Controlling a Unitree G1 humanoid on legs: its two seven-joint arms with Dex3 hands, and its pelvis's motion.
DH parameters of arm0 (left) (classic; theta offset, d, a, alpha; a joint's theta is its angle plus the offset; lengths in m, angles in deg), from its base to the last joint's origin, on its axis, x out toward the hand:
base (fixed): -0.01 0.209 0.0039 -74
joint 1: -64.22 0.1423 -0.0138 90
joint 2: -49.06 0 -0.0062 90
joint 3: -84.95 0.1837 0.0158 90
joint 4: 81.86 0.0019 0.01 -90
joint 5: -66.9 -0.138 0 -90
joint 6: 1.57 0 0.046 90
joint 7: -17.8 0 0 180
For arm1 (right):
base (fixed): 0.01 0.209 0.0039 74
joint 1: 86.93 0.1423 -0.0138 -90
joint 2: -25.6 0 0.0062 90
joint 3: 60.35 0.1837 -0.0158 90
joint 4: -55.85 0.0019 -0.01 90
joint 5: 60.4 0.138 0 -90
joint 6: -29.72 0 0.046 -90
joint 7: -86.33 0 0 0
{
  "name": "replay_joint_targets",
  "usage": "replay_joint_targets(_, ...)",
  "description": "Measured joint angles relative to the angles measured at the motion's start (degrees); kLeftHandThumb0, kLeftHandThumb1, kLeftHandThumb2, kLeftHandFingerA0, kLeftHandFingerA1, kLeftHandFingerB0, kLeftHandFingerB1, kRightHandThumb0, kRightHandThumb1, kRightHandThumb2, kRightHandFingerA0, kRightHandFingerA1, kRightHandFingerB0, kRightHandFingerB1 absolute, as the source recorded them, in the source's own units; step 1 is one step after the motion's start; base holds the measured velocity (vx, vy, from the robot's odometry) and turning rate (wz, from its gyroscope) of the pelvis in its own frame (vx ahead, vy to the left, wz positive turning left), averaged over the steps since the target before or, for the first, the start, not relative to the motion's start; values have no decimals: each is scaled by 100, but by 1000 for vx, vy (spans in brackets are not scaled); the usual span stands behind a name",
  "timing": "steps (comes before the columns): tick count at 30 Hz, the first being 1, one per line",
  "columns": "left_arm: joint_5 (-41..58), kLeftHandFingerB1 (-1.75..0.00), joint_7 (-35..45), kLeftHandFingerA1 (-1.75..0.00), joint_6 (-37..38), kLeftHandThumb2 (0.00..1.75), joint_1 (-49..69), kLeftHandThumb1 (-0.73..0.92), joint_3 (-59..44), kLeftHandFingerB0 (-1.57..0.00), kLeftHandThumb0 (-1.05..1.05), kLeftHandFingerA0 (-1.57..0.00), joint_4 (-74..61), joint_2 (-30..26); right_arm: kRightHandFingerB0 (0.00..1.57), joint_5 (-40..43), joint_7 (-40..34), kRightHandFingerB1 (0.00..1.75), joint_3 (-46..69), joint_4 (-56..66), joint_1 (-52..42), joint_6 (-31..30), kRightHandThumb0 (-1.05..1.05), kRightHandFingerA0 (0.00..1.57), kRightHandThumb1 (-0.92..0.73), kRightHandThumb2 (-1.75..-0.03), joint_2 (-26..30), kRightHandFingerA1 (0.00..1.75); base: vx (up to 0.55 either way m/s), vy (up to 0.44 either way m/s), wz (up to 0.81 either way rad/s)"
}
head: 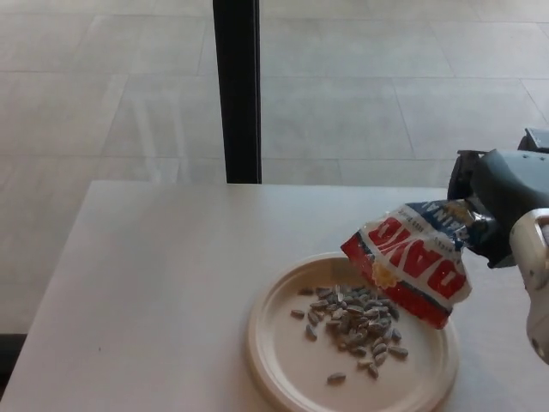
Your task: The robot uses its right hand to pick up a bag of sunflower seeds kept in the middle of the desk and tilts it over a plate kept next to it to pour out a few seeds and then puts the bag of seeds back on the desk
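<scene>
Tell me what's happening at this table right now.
The robot's right hand holds a bag of sunflower seeds tilted, mouth down, over the right side of a round plate on the white desk. A pile of seeds lies on the plate, a few scattered around it. The left hand is out of view.

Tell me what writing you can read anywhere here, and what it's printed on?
"DAVID": big red letters on white, upside down, on the tilted seed bag held in the right hand.
Smaller print on the bag's blue top band: too blurred to read.
The plate and the desk: no text.
</scene>
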Motion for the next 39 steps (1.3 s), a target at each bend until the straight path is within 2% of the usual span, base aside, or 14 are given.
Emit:
replay_joint_targets(3,0,-61,18,-73,0,133,-13,85,-2,-15,-93,-13,21,0,100,55,7,125,156,26,-184,-91,-46,122,-49,-101,-87,137,0,0,0)
replay_joint_targets(5,2,-62,24,-76,0,132,-9,85,-7,-13,-94,-19,15,0,70,100,8,169,264,36,-319,-162,-37,96,-59,-93,-132,175,0,0,0)
replay_joint_targets(6,2,-60,25,-80,0,96,-11,92,-9,-6,-97,-15,12,0,73,129,8,162,328,44,-399,-180,-37,94,-58,-97,-148,175,0,0,0)
replay_joint_targets(10,2,-61,30,-79,0,98,-12,92,-16,-6,-98,-14,36,0,70,228,-2,161,518,46,-673,-212,-38,92,-61,-94,-210,175,0,0,0)
replay_joint_targets(11,-2,-60,32,-72,3,134,-12,85,-11,-14,-95,-12,39,0,70,268,-7,160,581,46,-724,-217,-39,91,-63,-92,-238,175,0,0,0)
replay_joint_targets(15,-1,-63,49,-80,5,97,-13,92,-11,-5,-93,-13,35,0,73,426,-14,158,846,37,-871,-337,-37,93,-60,-98,-429,175,0,0,0)
replay_joint_targets(20,17,-66,77,-72,5,131,5,85,-63,-18,-92,-12,71,0,73,760,-105,141,1401,123,-1112,-478,-39,91,-49,-116,-912,175,0,0,0)
replay_joint_targets(21,23,-63,79,-78,5,98,5,92,-73,-8,-94,-12,101,1,70,846,-118,128,1531,156,-1175,-496,-38,84,-47,-119,-1038,175,0,0,0)
replay_joint_targets(22,30,-62,84,-70,5,132,9,86,-82,-17,-90,-10,112,4,75,922,-128,141,1639,178,-1226,-518,-31,91,-45,-116,-1137,174,0,0,0)
replay_joint_targets(28,33,-65,93,-75,5,132,64,84,-77,-15,-95,-17,107,7,99,1413,-150,121,2341,275,-1398,-548,-34,123,-47,-116,-1735,137,0,0,0)
replay_joint_targets(32,37,-64,94,-73,5,130,104,84,-76,-15,-93,-16,87,27,88,1741,-299,152,2662,316,-1595,-489,-27,100,-45,-121,-2045,175,0,0,0)
replay_joint_targets(35,50,-64,92,-76,4,132,129,86,-99,-14,-92,-20,56,47,83,1965,-500,140,2824,298,-1775,-283,-26,96,-50,-116,-2190,171,0,0,0)
replay_joint_targets(36,52,-63,87,-81,4,96,130,92,-106,-7,-95,-15,51,56,78,2024,-561,117,2859,271,-1807,-209,-26,98,-60,-101,-2213,163,0,0,0)
replay_joint_targets(39,57,-64,79,-75,4,132,128,86,-118,-15,-91,-19,19,89,31,2243,-820,47,2990,127,-1907,107,-44,76,-72,-61,-2333,105,0,0,0)
